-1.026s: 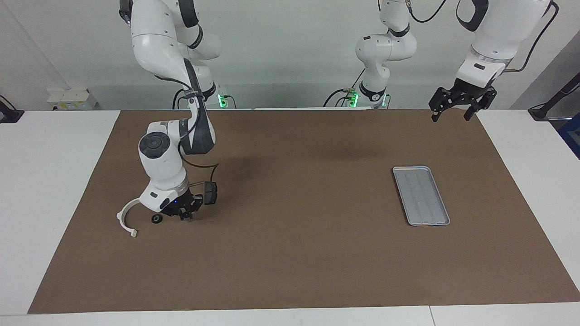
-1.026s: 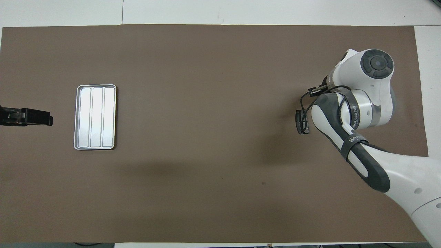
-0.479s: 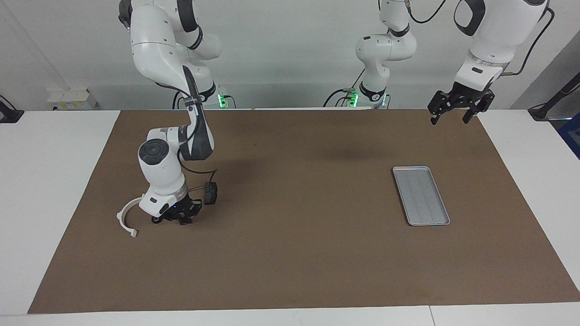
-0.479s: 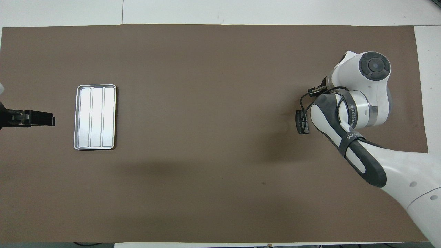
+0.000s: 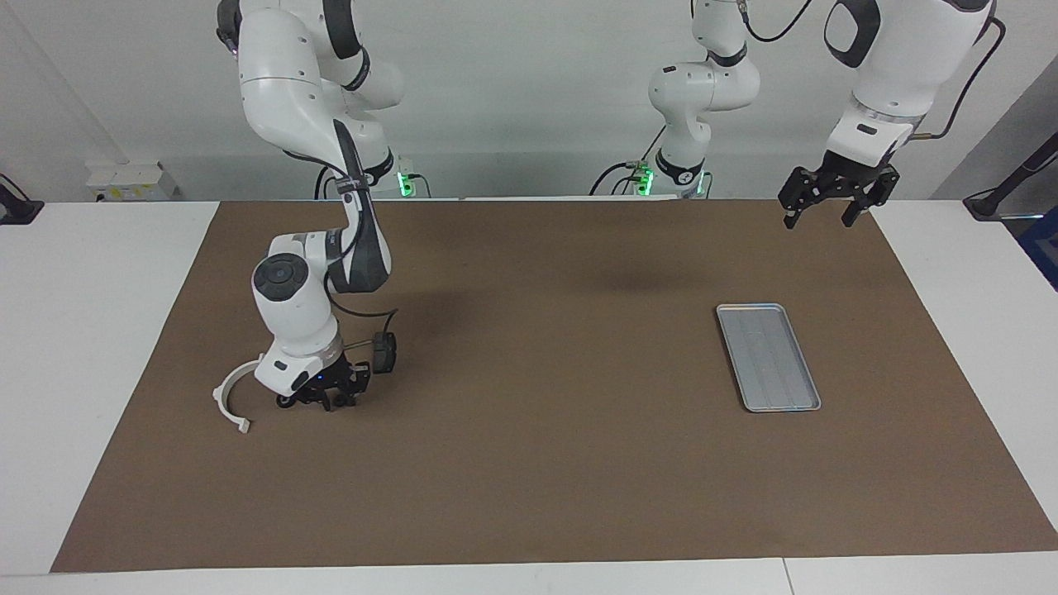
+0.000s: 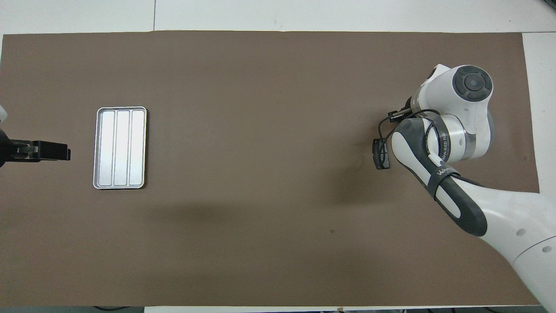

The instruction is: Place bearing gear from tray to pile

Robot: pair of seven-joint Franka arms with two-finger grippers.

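The tray (image 5: 769,357) (image 6: 120,148) lies bare on the brown mat toward the left arm's end. At the right arm's end, the pile shows as a white half-ring (image 5: 228,398) with a small dark round part (image 5: 285,402) beside it, likely a bearing gear. My right gripper (image 5: 329,403) is down at the mat right next to that part. Whatever is between its fingers is hidden. In the overhead view the right wrist (image 6: 460,113) covers the pile and the gripper. My left gripper (image 5: 818,215) (image 6: 43,150) hangs open and empty, high over the mat's short edge by the tray.
A brown mat (image 5: 529,463) covers most of the white table (image 5: 83,330). A small black camera on a cable (image 5: 383,351) hangs beside the right wrist. Nothing else lies on the mat between the pile and the tray.
The right arm has lowered its gripper to the mat beside the dark round part, which has stayed put. The left gripper has barely moved.
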